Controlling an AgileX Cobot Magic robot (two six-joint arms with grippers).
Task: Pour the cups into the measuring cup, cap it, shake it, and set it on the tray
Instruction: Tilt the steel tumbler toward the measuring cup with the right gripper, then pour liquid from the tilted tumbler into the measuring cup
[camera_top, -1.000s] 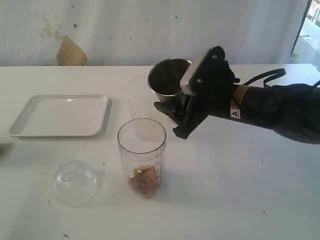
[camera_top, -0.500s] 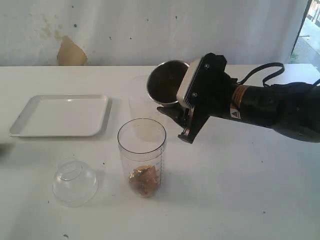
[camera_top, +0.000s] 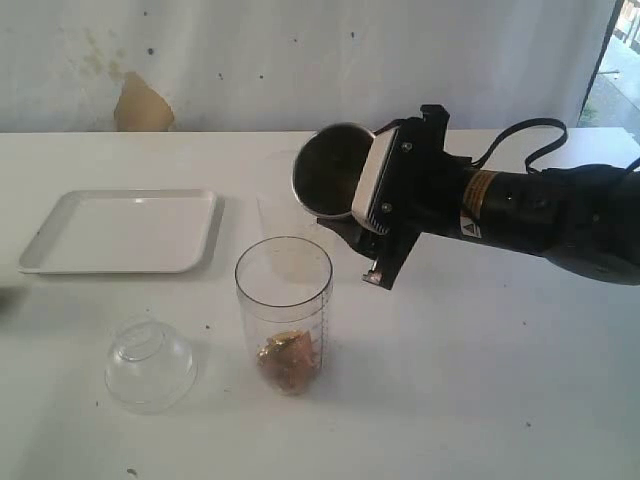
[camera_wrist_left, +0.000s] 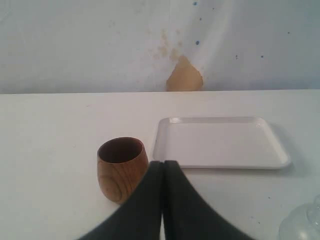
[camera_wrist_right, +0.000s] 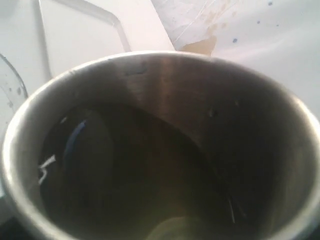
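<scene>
**Steel tumbler (camera_top: 330, 172) held tilted over the counter (camera_top: 500, 380), beside the measuring cup (camera_top: 284, 315)**

Toward the counter's left edge lies the white tray (camera_top: 120, 232), with a clear dome lid (camera_top: 150, 363) nearer the front edge. The measuring cup stands upright mid-counter with brown bits at its bottom, and a frosted cup (camera_top: 275, 208) stands just behind it. The right gripper (camera_top: 372, 225) has its jaws clamped on the steel tumbler, whose mouth is tipped toward the measuring cup. The right wrist view shows mostly the tumbler's dark inside. Only the left wrist view shows the wooden cup (camera_wrist_left: 121, 168), upright beside the tray, and the left gripper (camera_wrist_left: 163, 170), its jaws pressed together and holding nothing.
</scene>
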